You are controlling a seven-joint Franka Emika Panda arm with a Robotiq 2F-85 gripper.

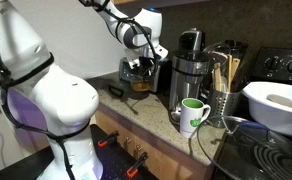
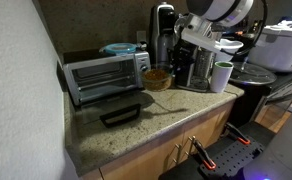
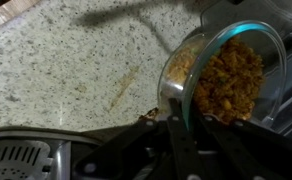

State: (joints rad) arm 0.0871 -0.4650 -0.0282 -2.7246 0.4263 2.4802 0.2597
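Pinching near rim of glass bowl of brown crumbly food, gripper jaws nearly together; bowl tilted over granite counter. Ext. views show toaster oven beside bowl & green mug; wrist cam lacks the mug.

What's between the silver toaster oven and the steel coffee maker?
A clear glass bowl of brown food sits between the silver toaster oven and the steel coffee maker, in an exterior view.

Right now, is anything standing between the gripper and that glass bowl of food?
Nothing visible does. In the wrist view the gripper is shut right at the rim of the glass bowl, apparently pinching it, with nothing between them. The toaster oven stands beside the bowl, not between the two.
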